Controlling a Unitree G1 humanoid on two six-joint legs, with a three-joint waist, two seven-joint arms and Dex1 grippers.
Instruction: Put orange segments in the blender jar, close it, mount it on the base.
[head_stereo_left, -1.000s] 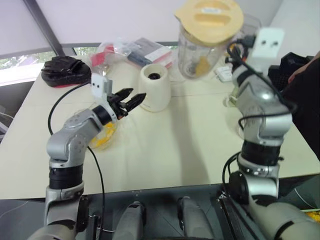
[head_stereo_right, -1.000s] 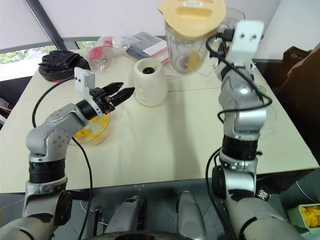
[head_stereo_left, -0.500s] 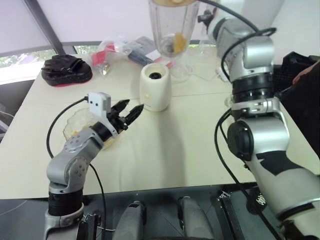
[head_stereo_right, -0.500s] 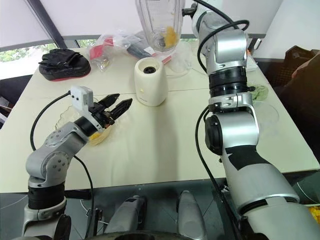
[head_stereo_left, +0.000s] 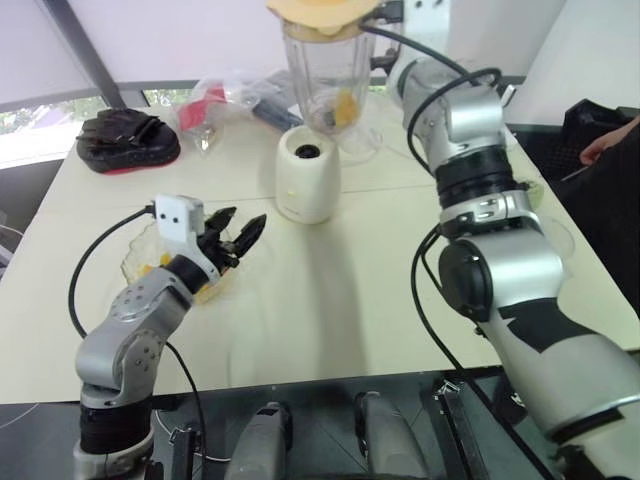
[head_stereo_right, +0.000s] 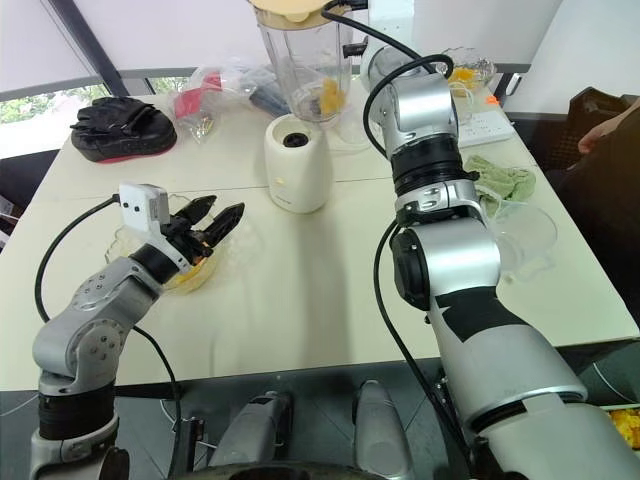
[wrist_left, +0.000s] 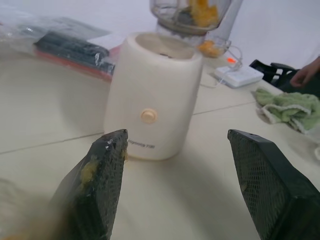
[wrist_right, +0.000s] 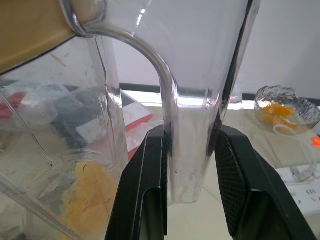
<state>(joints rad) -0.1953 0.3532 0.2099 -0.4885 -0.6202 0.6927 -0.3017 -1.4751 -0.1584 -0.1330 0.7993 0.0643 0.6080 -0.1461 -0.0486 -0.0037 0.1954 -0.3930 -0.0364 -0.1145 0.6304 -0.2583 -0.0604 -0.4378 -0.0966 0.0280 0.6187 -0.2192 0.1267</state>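
Jar (head_stereo_left: 322, 75) held up in the air just above and behind the base (head_stereo_left: 307, 177), pale orange lid (head_stereo_left: 318, 12) on top, orange segments (head_stereo_left: 345, 105) visible low inside; right gripper (wrist_right: 192, 150) clamped on the jar's clear handle (wrist_right: 187, 145), both fingers pressed against it; base upright on the table (head_stereo_left: 380, 290), dark socket on top, not touching the jar; left gripper (head_stereo_left: 238, 232) near the base on the robot's left, hanging over the rim of a glass bowl (head_stereo_left: 150, 255) with orange pieces in it, fingers spread wide, nothing between them, orange smear on one finger (wrist_left: 97, 187); green cloth (head_stereo_right: 500, 180) and second glass bowl (head_stereo_right: 462, 68) at the far right; black gloves (head_stereo_left: 130, 138) and plastic bags (head_stereo_left: 235, 100) at the far left; a person's hand (head_stereo_left: 608, 145) at the right edge.
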